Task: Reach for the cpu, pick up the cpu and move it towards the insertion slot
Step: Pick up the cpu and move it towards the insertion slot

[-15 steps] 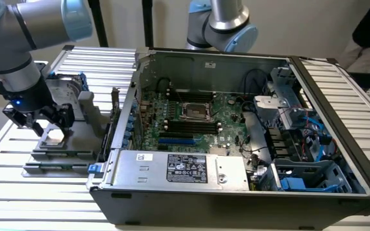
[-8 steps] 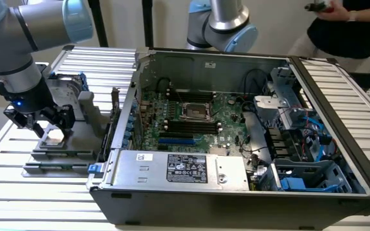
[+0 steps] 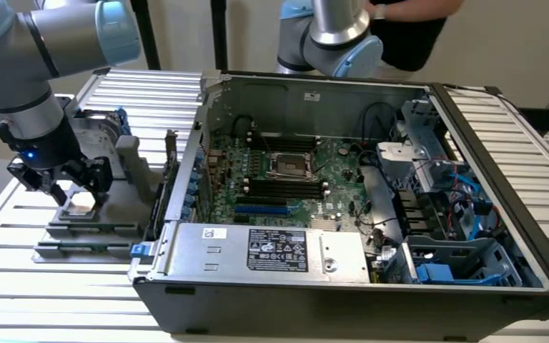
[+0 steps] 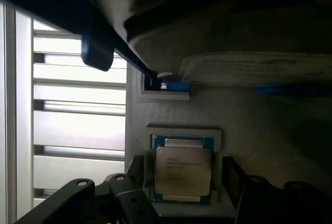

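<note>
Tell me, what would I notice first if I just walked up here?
The big open computer case in the middle grabs you first, with its green board and a shiny square socket inside. At the exterior view's left, outside the case, a robot arm points down, its dark fingers open on both sides of a small silvery chip lying in a gray holder.
</note>
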